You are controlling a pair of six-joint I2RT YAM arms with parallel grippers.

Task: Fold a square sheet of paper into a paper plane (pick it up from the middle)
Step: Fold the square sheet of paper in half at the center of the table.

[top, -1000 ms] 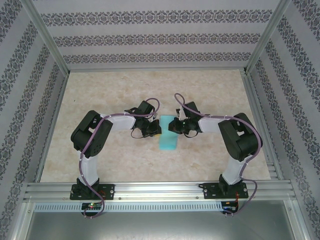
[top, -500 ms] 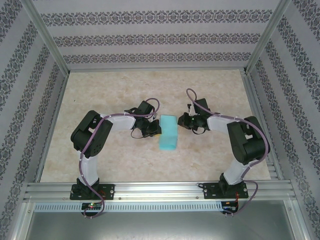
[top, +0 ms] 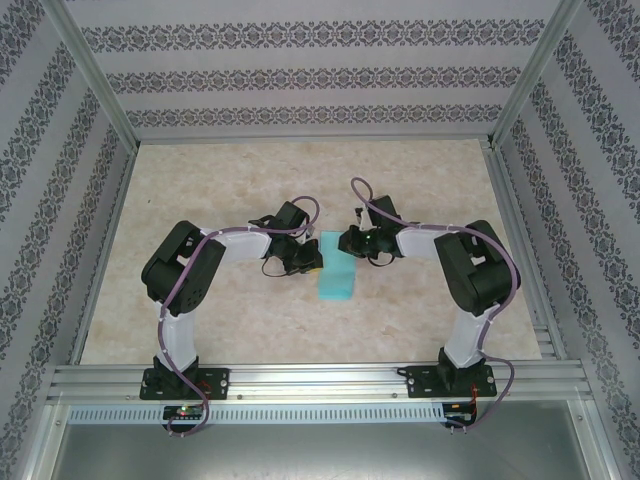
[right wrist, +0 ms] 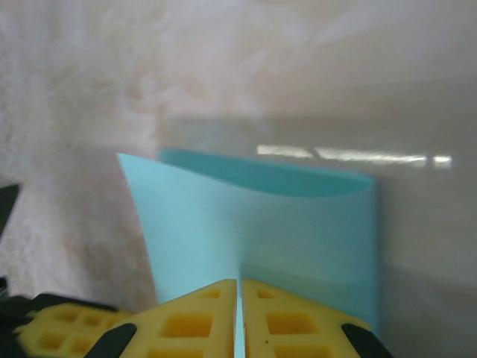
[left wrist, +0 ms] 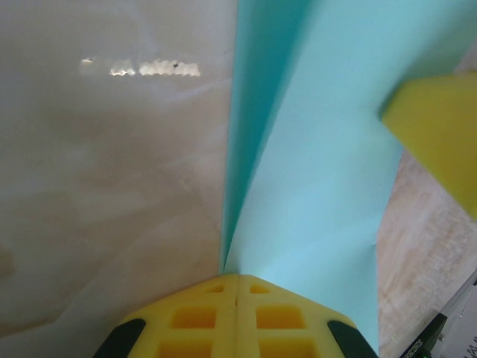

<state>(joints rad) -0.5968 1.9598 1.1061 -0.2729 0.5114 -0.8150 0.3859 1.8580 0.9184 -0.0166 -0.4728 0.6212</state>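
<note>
While the left claw (top: 312, 258) pinched the folded paper (top: 337, 275) at its left edge, the right claw (top: 349, 242) moved at its far end, still slightly open, seemingly for creasing.

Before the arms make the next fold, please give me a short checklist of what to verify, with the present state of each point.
1. Is the left gripper shut on the sheet of paper? Ok.
2. Is the right gripper shut on the sheet? Not ok, it is still slightly open.
3. Is the sheet folded double? Ok, two layers show.
4. Do the layers lie flat together? Not ok, they gape in both wrist views.
5. Do the layers' edges match? Cannot tell.
6. Are the grippers apart from each other? Ok.
</note>
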